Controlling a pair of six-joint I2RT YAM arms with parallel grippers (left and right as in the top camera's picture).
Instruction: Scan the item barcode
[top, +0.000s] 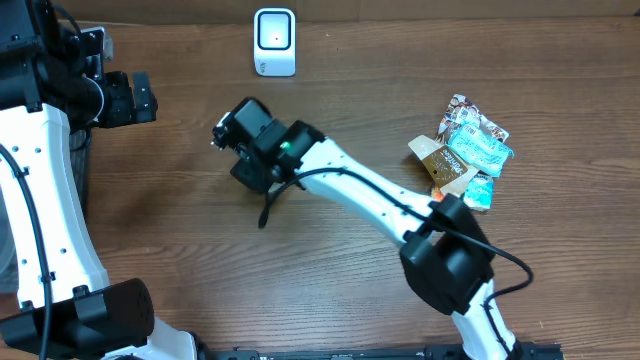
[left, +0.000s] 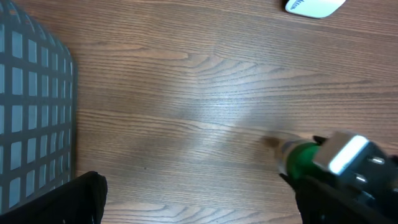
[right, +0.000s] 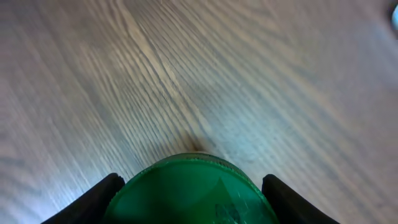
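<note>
Left of centre on the bench, the right hand (top: 240, 142) grips a green round-topped container (right: 194, 190). The white barcode scanner (top: 274, 42) stands at the far edge, just beyond it. The left hand (top: 128, 97) hangs wide open, farther off.

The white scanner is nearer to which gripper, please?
Right. The right gripper, holding a green item, sits just below-left of the scanner in the overhead view; the left gripper is far left.
</note>
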